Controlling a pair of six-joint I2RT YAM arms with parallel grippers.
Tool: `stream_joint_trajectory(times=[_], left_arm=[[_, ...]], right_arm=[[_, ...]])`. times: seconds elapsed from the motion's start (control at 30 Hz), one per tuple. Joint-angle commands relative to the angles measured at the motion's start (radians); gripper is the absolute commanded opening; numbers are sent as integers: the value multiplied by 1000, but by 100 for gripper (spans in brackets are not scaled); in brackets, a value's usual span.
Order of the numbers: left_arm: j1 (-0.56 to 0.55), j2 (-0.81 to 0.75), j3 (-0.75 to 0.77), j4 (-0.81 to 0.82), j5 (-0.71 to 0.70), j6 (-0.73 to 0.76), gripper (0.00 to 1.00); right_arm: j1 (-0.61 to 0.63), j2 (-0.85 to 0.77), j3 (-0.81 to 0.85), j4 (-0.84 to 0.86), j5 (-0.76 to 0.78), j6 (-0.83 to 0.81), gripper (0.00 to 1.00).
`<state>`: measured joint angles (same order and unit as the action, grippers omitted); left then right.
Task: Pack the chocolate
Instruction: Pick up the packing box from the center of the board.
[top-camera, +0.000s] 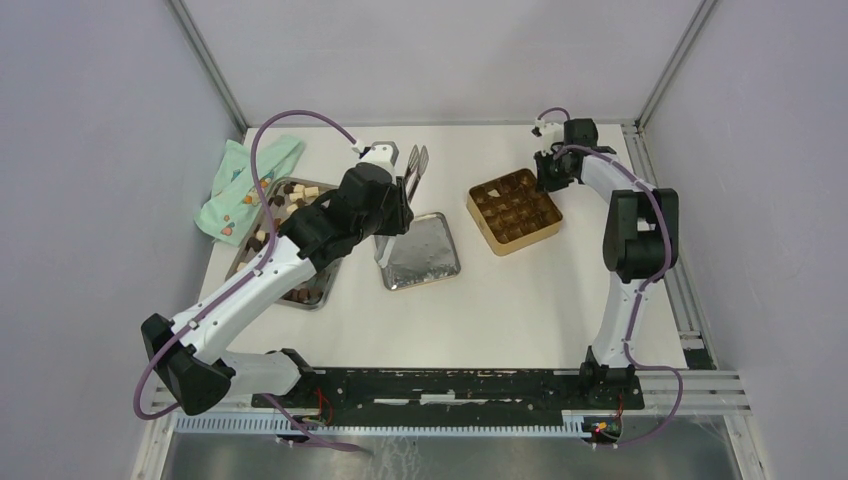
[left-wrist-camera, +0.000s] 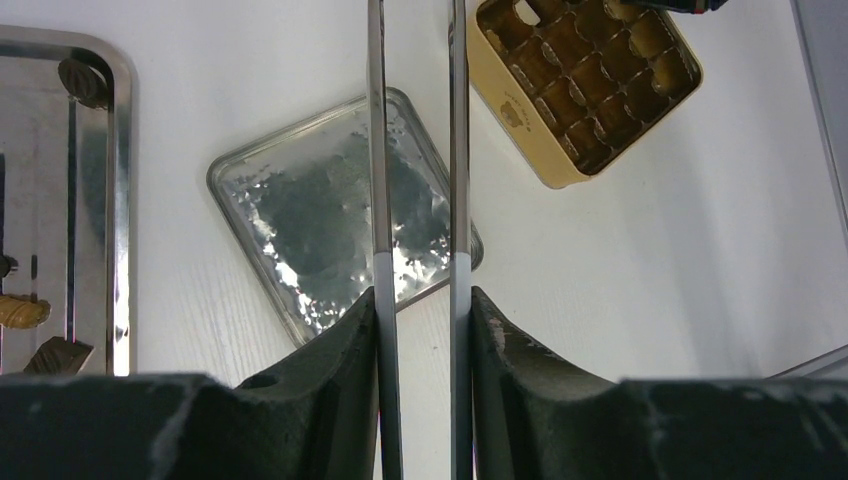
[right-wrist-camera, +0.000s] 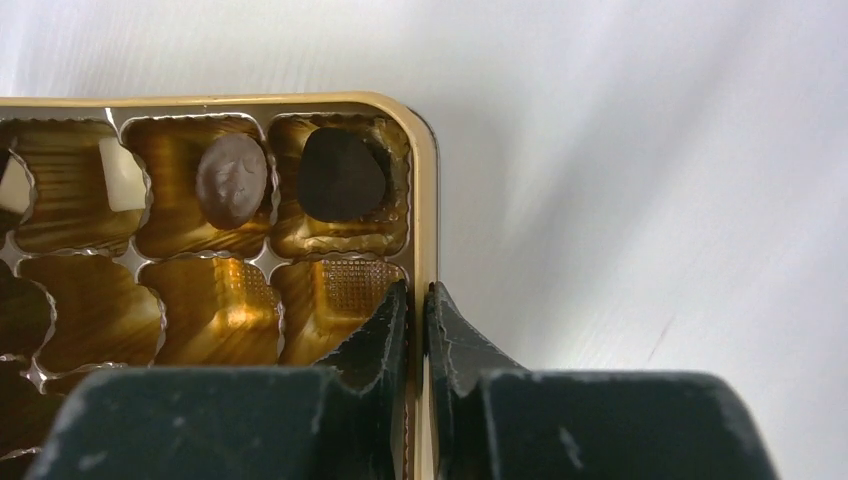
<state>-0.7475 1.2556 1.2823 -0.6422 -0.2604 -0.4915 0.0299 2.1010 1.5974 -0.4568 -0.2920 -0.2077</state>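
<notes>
Loose chocolate (top-camera: 290, 200) in dark, brown and cream chunks lies in a steel tray (top-camera: 243, 262) at the left. My left gripper (top-camera: 398, 205) hangs over the table between that tray and a silver lid; it is shut on long metal tweezers (left-wrist-camera: 377, 150), whose two arms stand apart and run out of the top of the left wrist view. The gold tin (top-camera: 513, 210) sits at the right. My right gripper (right-wrist-camera: 419, 295) is shut on the tin's side wall (right-wrist-camera: 425, 200), one finger inside, one outside. In the corner compartments lie a dark chunk (right-wrist-camera: 340, 185), a brown one (right-wrist-camera: 232, 180) and a cream one (right-wrist-camera: 122, 175).
A square silver lid (top-camera: 418, 250) lies flat between tray and tin. A crumpled green bag (top-camera: 245, 185) sits at the far left beside the tray. Grey walls close in the table's sides and back.
</notes>
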Motion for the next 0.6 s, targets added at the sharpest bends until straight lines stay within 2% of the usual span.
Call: stream_joint_trajectory(times=[0.0, 0.1, 0.4, 0.57], left_arm=[[2, -13, 45, 37, -27, -2, 39], [2, -28, 37, 39, -35, -1, 39], [2, -94, -27, 71, -44, 13, 39], [1, -114, -45, 75, -52, 22, 39]], right_arm=[[-2, -139, -96, 79, -12, -16, 5], [-3, -256, -222, 168, -29, -27, 2], [-2, -693, -625, 397, -110, -98, 0], [-2, -844, -737, 355, -155, -157, 0]])
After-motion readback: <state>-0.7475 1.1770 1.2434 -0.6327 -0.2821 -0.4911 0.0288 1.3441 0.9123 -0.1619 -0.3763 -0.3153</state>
